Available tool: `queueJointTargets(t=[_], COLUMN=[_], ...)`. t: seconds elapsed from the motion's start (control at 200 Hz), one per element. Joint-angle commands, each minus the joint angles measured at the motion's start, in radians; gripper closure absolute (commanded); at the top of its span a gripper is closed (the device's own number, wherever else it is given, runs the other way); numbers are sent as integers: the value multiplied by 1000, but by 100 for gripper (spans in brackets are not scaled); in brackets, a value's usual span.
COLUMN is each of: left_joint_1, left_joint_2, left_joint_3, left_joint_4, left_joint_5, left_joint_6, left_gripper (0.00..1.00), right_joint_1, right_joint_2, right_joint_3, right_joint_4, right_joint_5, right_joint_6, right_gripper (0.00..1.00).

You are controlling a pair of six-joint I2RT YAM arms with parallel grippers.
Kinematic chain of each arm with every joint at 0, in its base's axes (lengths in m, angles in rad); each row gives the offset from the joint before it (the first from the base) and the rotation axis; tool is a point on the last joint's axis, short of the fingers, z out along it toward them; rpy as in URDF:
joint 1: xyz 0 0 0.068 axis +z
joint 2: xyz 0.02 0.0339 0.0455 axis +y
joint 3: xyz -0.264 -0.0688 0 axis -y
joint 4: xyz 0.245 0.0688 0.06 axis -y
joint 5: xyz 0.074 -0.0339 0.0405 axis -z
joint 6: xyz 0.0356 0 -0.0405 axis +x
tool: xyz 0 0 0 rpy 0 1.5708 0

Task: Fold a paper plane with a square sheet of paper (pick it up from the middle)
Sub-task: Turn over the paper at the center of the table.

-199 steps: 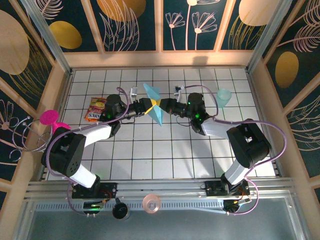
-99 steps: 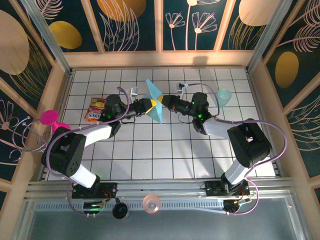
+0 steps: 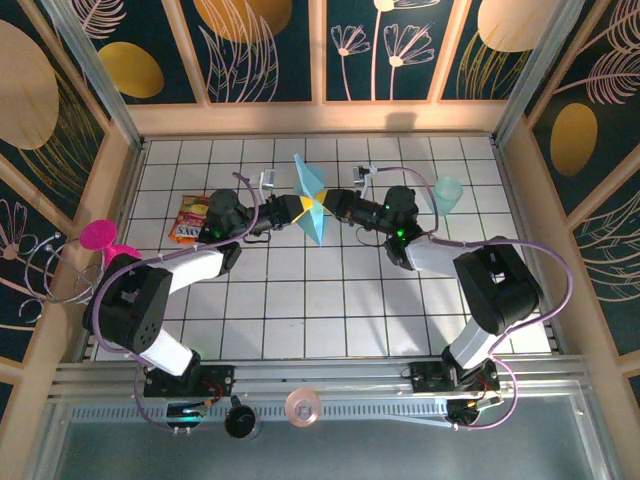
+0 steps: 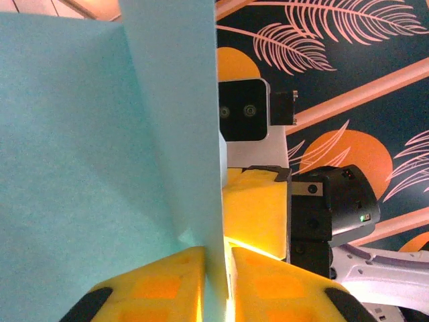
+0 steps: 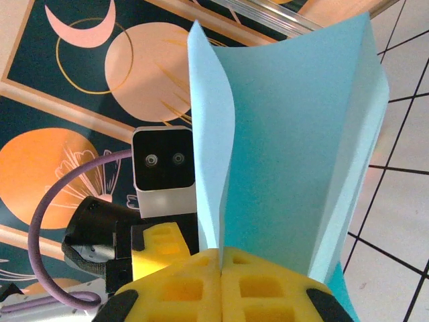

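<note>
The square sheet of paper [image 3: 311, 198] is light blue, folded and creased, and hangs above the tiled table between both grippers. My left gripper [image 3: 301, 208] comes from the left and is shut on the paper's lower fold [image 4: 167, 168]; its yellow pads [image 4: 157, 288] pinch the sheet. My right gripper [image 3: 322, 206] comes from the right, shut on an edge of the paper [image 5: 295, 154], its pads [image 5: 181, 288] pressed together. The two grippers meet nose to nose at the fold. In the left wrist view the right gripper's yellow finger [image 4: 258, 215] sits just behind the paper.
A translucent teal cup [image 3: 448, 193] stands right of the right arm. A red and yellow snack packet [image 3: 191, 217] lies left of the left arm. A pink object [image 3: 98, 236] sits at the left wall. Wooden walls [image 3: 310, 118] ring the white tiled table [image 3: 330, 300].
My left gripper has closed onto the paper. The paper has shifted slightly toward the back, and the right gripper has kept its grip.
</note>
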Motion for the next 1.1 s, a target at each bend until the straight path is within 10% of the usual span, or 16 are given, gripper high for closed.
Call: queueJointTargets(t=[0.0,0.285,0.651,1.096], left_joint_1=[-5,-5,-5,-153], left_joint_2=[11,-23,-70,135], left_joint_3=[2,29,140,612], left_joint_4=[61,-144,-619,-1444], left_joint_5=[23,-28,-173,-1216], left_joint_6=[5,155,483,866], left_gripper=[86,92,93,93], right_joint_1=[-6,-41,-66,-66], right_joint_2=[0,-122,-352,-450], right_joint_3=[-13,-36,-42,-77], right_joint_4=[30,-216,-674,-840], right_joint_5=[-20,102,467,685], right_joint_6=[1,-142,-407,-449], right_gripper=[90,59,53,53])
